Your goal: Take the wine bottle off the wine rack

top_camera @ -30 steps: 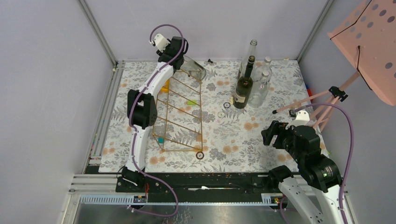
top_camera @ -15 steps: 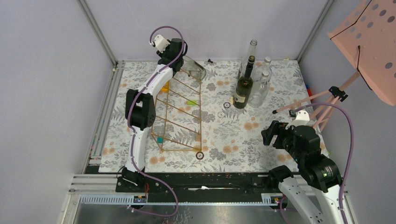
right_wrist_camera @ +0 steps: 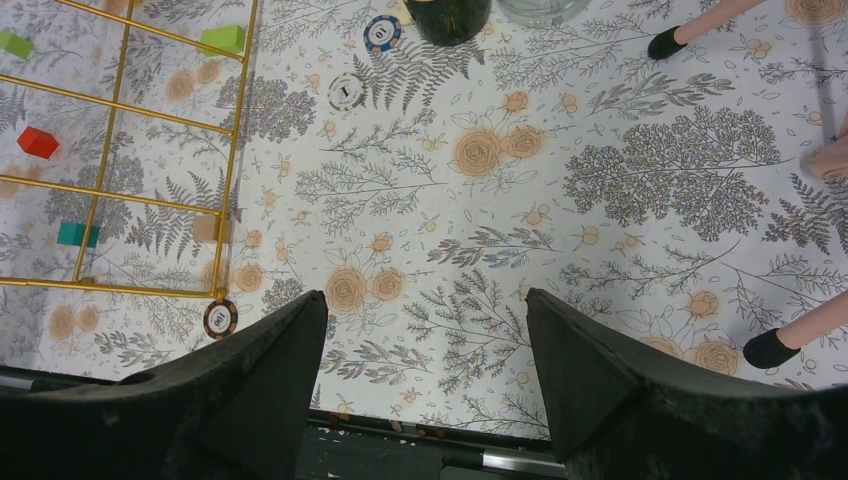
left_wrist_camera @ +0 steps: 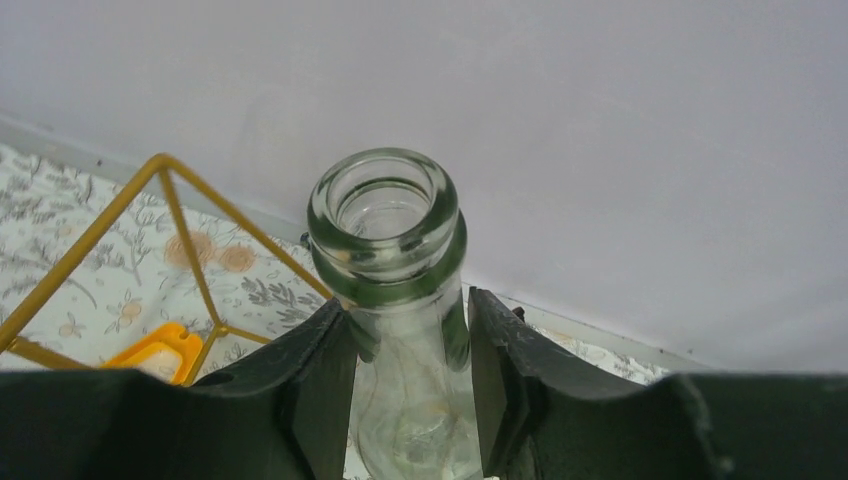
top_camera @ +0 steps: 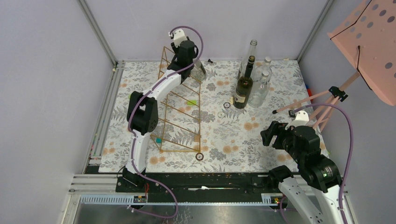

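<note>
My left gripper (top_camera: 187, 52) is shut on the neck of a clear glass wine bottle (top_camera: 200, 70) at the back of the table, beside the top of the gold wire wine rack (top_camera: 180, 112). In the left wrist view the bottle's open mouth (left_wrist_camera: 385, 215) points up at the camera. Its neck is clamped between the two black fingers (left_wrist_camera: 320, 370), and a corner of the wine rack (left_wrist_camera: 190, 235) shows at the left. I cannot tell whether the bottle still touches the rack. My right gripper (top_camera: 273, 133) hovers open over the near right of the table, its jaws (right_wrist_camera: 425, 300) holding nothing.
A dark bottle (top_camera: 243, 86) and clear bottles (top_camera: 261, 84) stand at the back right. Poker chips (top_camera: 227, 105) lie on the floral mat, one by the rack's near corner (right_wrist_camera: 220, 318). Small coloured blocks (right_wrist_camera: 222, 38) lie under the rack. A pink tripod stand (top_camera: 327, 100) leans in from the right.
My left gripper has swung right and toward the back wall with the bottle's neck in it, uncovering the rack's top corner. The right arm has not moved.
</note>
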`<state>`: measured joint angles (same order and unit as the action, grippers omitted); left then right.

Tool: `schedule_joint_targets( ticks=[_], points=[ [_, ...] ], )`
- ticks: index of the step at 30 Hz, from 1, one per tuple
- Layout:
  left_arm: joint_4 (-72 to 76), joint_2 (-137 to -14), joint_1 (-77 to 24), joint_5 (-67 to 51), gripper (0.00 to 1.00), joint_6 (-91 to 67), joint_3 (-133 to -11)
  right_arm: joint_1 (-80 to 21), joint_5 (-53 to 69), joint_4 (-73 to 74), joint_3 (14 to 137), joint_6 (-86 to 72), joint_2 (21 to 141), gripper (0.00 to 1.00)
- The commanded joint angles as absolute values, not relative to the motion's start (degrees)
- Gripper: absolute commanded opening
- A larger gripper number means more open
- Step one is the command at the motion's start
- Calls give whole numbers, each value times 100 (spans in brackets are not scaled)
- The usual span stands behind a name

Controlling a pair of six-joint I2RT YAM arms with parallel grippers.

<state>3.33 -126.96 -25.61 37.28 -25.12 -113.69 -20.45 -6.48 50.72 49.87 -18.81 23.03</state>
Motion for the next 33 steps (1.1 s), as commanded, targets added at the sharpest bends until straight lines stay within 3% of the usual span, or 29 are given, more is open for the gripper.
schedule_joint_targets(
  ticks=[1, 9, 20, 33],
  points=[
    [1332, -12236, -2690, 2990, 0, -1401, -11146, -2052, -598, 4926, 4949, -1953, 2250, 80],
    [1363, -12353, -2746, 1179, 0, -1198, -11285, -2054, -576, 4923, 4940, -1957, 2301, 80],
    [1723, -12377, -2926, 126, 0, -451, -11057, -2048, -527, 4925, 4888, -1976, 2346, 80],
    [2618, -12364, -2845, -2172, 0, -456, -10517, -2048, -510, 4934, 4828, -2037, 2240, 80]
  ],
)
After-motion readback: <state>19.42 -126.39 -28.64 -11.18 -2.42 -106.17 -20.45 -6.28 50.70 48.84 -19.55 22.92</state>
